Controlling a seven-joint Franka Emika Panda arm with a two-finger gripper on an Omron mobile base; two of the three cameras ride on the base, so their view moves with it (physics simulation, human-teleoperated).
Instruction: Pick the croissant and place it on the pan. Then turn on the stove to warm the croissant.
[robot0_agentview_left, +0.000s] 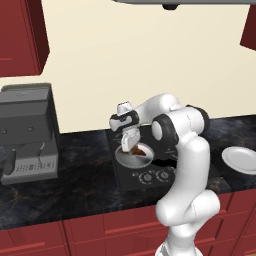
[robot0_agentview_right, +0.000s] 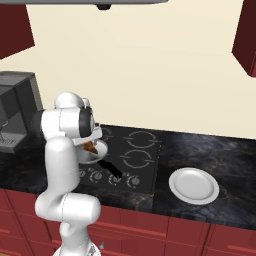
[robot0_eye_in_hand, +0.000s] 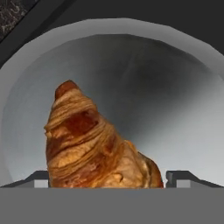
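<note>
The golden-brown croissant sits between my gripper's fingertips, low inside the round silver-grey pan. In the left base view the gripper points down over the pan with the croissant at its tip. The pan rests on the front left burner of the black stove, and its black handle points toward the knobs. I cannot tell whether the croissant touches the pan's floor.
A grey coffee machine stands on the counter left of the stove. A round white plate lies on the counter to the right. Red cabinets hang above on both sides, and a hood is overhead.
</note>
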